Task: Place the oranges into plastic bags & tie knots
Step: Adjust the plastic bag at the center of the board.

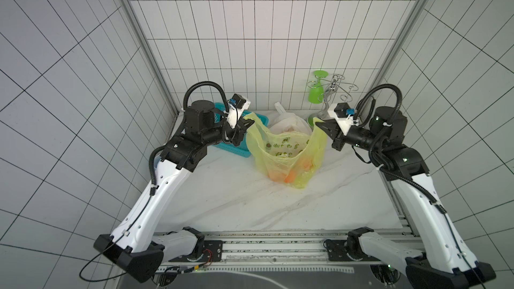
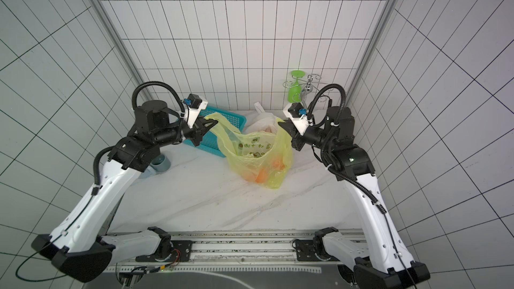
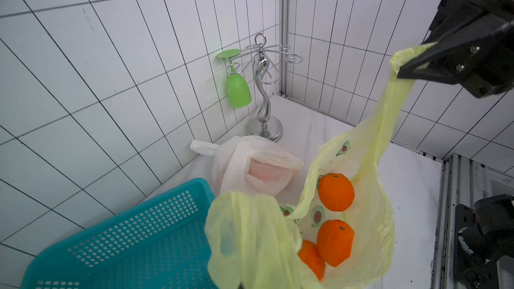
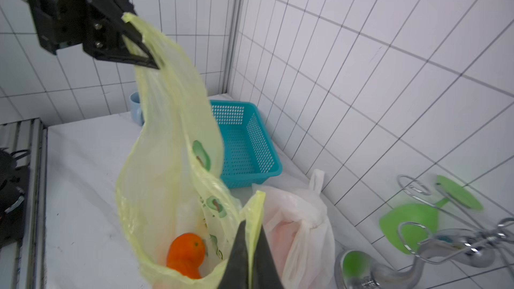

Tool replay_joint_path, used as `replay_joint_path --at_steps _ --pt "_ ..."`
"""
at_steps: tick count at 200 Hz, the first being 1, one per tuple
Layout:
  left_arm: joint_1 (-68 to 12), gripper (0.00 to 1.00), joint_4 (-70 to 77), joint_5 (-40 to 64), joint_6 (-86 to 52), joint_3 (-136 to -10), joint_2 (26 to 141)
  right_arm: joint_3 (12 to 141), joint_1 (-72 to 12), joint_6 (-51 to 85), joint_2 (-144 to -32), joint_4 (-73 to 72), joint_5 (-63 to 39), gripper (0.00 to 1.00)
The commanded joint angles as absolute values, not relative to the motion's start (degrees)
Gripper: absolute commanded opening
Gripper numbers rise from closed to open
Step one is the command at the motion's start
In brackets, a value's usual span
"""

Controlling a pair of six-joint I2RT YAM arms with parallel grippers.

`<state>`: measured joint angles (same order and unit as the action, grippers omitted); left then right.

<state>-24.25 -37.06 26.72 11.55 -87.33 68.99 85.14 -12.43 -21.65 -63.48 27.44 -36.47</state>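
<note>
The yellow-green bag (image 1: 286, 148) stands on the marble table (image 1: 250, 204) just beside the teal basket (image 1: 236, 148), on the basket's side toward the right arm. Its mouth is pulled wide between the two arms. The left gripper (image 1: 250, 122) hangs over the basket's near edge, its jaws clamped tight on one handle loop, which the right wrist view shows pinched between the black fingers (image 4: 139, 48). The right gripper (image 1: 318, 125) is on the far side of the bag from the basket, raised to about the same height and closed on the other handle, with yellow film squeezed between its fingertips (image 4: 242, 257). Three oranges (image 3: 336, 191) lie in the bottom of this bag, two touching and the third slightly apart. The white bag (image 1: 289, 125) sits beside the basket's back corner, behind the yellow-green bag and close to the wall. Its top is gathered into a knot (image 3: 236, 145), and something pale pink-orange shows faintly through the film. Beyond it from the basket, a chrome rack (image 1: 333, 93) holds a green glass (image 1: 317, 93) upside down.
</note>
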Motion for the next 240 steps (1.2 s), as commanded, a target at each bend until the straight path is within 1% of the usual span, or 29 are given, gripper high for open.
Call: replay_joint_path --at_steps 1,27,43,64,88,114,122,129,136,142,158,175,191,215,226,240 --pt "-23.91 0.0 -41.83 27.06 12.85 -89.5 68.47 95.33 -8.63 -15.26 -67.23 31.27 -34.25 0.0" --pt "-23.98 0.0 -47.17 23.76 15.46 -90.79 68.93 98.77 -7.82 -12.92 -70.58 30.58 -34.97 0.0" --pt "-23.99 0.0 -49.2 25.78 16.42 -90.11 68.62 97.99 -7.82 -12.62 -71.69 28.6 -36.78 0.0" --pt "-24.46 0.09 -47.38 31.27 15.63 -85.18 68.08 93.1 -7.89 -13.3 -73.47 25.29 -43.26 0.0" --pt "-25.4 0.24 -42.8 32.42 15.25 -80.72 67.72 89.68 -8.21 -18.72 -77.59 27.3 -50.56 0.0" --pt "-24.43 0.51 -39.32 31.87 17.49 -80.33 65.78 90.48 -10.43 -28.48 -80.75 35.25 -51.7 0.0" --pt "-23.74 0.59 -38.4 31.97 18.11 -80.18 64.82 89.82 -10.9 -29.86 -80.71 36.02 -51.37 0.0" --pt "-23.18 0.68 -38.27 32.55 19.12 -80.11 64.38 89.03 -11.16 -30.29 -80.41 35.84 -51.01 0.0" --pt "-22.27 0.74 -38.82 34.39 20.67 -80.0 64.0 88.1 -11.25 -30.41 -80.1 35.48 -50.52 0.0" --pt "-21.5 0.77 -39.58 36.39 22.09 -79.9 63.91 87.54 -11.25 -30.41 -79.83 35.18 -50.05 0.0" --pt "-19.62 0.83 -40.01 40.3 24.22 -78.98 64.23 86.6 -11.25 -30.5 -79.3 34.89 -48.71 0.0" --pt "-19.51 0.85 -36.27 40.7 23.07 -77.61 65.6 85.89 -11.25 -30.43 -78.74 34.76 -48.68 0.0" --pt "-20.27 0.9 -30.72 38.62 19.78 -77.72 68.5 85.18 -11.25 -29.84 -77.95 34.19 -48.71 0.0" --pt "-23.13 0.92 -26.31 29.56 19.14 -81.13 74.92 84.21 -11.25 -29.36 -76.79 33.32 -48.35 0.0" --pt "-23.51 0.92 -25.19 29.83 17.41 -83.67 78.58 84.1 -11.25 -29.29 -76.43 33.31 -48.1 0.0" --pt "-24.17 0.93 -25.31 33.68 14.73 -87.63 83.0 83.89 -11.25 -28.99 -76.2 33.16 -47.62 0.0"
